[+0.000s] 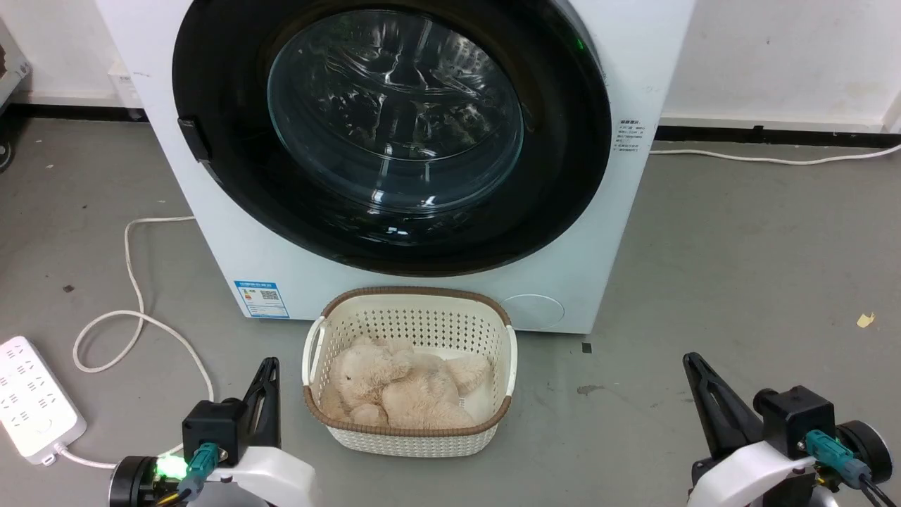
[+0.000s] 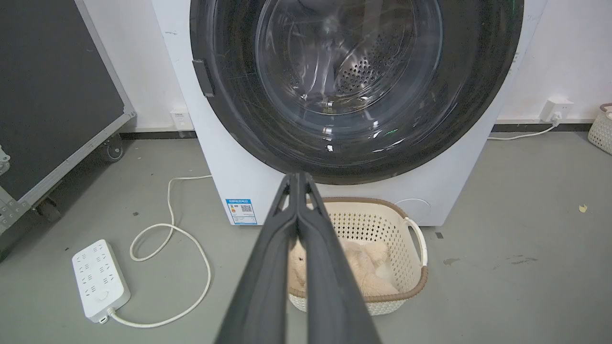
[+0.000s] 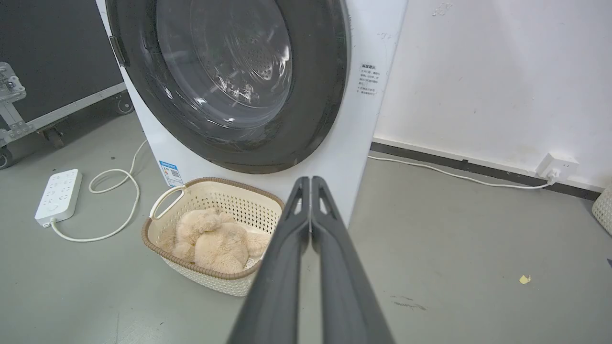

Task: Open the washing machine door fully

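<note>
Slippage doesn't worry me. Left pincer (image 1: 269, 366) and right pincer (image 1: 691, 360) are pressed together and clear of the washing machine door (image 1: 391, 134).

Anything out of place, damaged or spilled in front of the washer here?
Nothing damaged or spilled. The washing machine door is shut. Only small things: a yellowish scrap on the floor to its right, and a white cord looping loosely beside the power strip.
</note>
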You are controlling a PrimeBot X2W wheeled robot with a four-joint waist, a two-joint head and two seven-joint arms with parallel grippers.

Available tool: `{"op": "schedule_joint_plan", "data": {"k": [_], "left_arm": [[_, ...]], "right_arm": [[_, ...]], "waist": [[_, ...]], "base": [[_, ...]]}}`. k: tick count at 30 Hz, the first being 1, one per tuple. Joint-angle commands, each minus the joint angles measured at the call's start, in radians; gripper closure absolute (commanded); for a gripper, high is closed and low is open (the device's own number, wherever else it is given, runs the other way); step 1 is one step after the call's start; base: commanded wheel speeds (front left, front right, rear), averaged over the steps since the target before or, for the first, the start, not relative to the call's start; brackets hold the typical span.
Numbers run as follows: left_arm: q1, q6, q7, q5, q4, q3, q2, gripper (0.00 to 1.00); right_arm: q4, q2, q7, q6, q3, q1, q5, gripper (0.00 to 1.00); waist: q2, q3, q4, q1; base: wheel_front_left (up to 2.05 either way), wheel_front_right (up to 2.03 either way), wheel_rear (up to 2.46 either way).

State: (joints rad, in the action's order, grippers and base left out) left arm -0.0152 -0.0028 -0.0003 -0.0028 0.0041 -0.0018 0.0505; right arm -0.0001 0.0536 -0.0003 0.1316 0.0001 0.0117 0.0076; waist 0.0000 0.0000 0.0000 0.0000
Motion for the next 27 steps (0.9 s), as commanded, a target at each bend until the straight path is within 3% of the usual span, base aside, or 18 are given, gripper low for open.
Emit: {"op": "schedule_joint_plan", "data": {"k": [1, 4, 5, 27], "left_arm": [[0.015, 0.003, 0.000, 0.003, -0.004, 0.002, 0.000, 1.00], [0.015, 0.003, 0.000, 0.003, -0.004, 0.002, 0.000, 1.00], [0.000, 0.000, 0.000, 0.000, 0.000, 0.000, 0.000, 0.00], [-0.006, 0.016, -0.038, -0.010, -0.017, -0.016, 0.000, 0.00]], "right_arm": [[0.000, -0.003, 0.000, -0.001, 0.000, -0.012, -0.008, 1.00], [0.000, -0.003, 0.000, -0.001, 0.000, -0.012, -0.008, 1.00], [0.000, 0.000, 0.000, 0.000, 0.000, 0.000, 0.000, 0.00], [-0.009, 0.000, -0.038, 0.000, -0.015, 0.000, 0.021, 0.00]], "waist": [[0.0000, 0.000, 0.000, 0.0000], [0.0000, 0.000, 0.000, 0.0000], [0.0000, 0.000, 0.000, 0.0000], [0.0000, 0.011, 0.003, 0.0000]], "base": [[0.00, 0.00, 0.00], [0.00, 0.00, 0.00], [0.00, 0.00, 0.00], [0.00, 0.00, 0.00]]}}
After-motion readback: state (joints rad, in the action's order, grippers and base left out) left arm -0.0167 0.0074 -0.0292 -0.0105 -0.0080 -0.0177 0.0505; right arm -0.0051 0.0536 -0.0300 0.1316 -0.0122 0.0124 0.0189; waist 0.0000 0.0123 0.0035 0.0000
